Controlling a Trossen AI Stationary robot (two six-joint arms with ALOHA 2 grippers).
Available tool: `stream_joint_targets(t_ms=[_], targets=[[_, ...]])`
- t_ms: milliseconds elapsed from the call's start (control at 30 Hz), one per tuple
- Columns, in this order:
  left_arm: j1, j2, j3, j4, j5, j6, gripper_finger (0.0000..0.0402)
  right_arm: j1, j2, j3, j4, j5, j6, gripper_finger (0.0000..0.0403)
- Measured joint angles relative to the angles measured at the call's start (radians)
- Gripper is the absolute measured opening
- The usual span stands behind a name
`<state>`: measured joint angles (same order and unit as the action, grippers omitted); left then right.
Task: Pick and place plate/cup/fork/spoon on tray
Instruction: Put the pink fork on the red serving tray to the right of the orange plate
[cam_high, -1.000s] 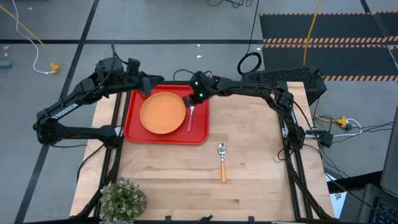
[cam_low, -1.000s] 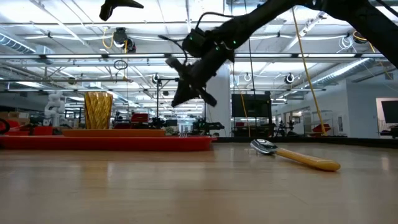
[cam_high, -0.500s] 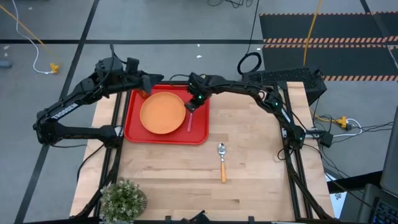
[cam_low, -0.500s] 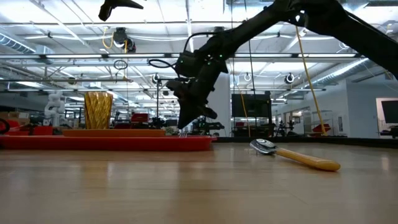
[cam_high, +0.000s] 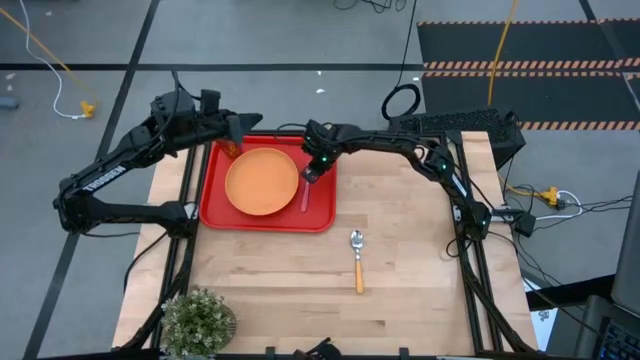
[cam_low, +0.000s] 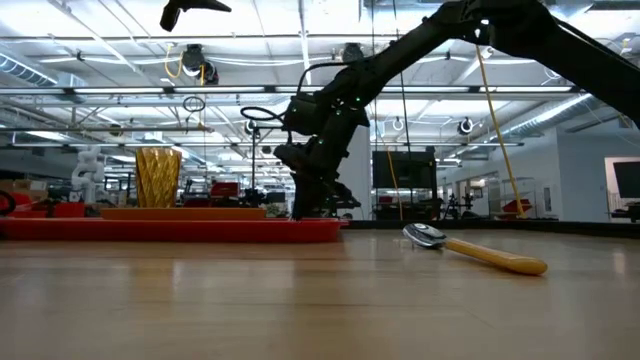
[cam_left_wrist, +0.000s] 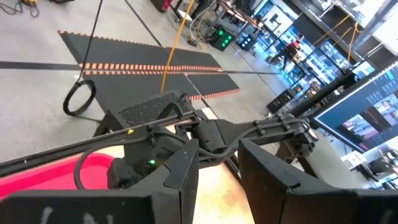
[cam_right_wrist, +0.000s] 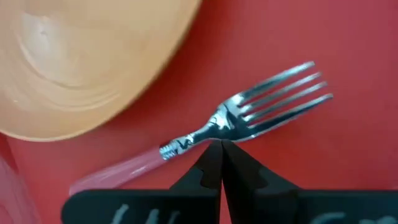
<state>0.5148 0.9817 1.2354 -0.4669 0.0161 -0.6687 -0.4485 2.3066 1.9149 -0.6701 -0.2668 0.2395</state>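
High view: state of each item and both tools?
plate: flat on the tray.
cup: upright in tray's far corner.
fork: lying on tray beside plate, ungrasped.
spoon: on the table, off tray.
right tool: shut, over the fork.
left tool: open, raised by cup.

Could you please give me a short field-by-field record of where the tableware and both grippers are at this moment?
tray: far left part of the table
plate: on the tray
cup: on the tray's far left corner
fork: on the tray, beside the plate
spoon: on the bare table, off the tray
right gripper: fingers shut, tips low over the fork's neck
left gripper: raised above the tray's far edge, open, empty
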Motion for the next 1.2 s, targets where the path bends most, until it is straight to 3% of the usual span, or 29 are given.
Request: stream_joint_targets(t_ms=[300, 700, 1200], targets=[[0.0, 0.0, 0.0, 0.0, -0.002, 0.009, 0.0113, 0.01, 0.0, -0.007, 0.026, 0.036, -0.032, 0.0], [0.0, 0.0, 0.0, -0.001, -0.018, 0.01, 0.0113, 0.044, 0.006, -0.03, 0.043, 0.163, -0.103, 0.0], [0.0, 0.0, 0.0, -0.001, -0.018, -0.015, 0.0113, 0.052, 0.007, -0.042, 0.146, 0.192, -0.113, 0.0]])
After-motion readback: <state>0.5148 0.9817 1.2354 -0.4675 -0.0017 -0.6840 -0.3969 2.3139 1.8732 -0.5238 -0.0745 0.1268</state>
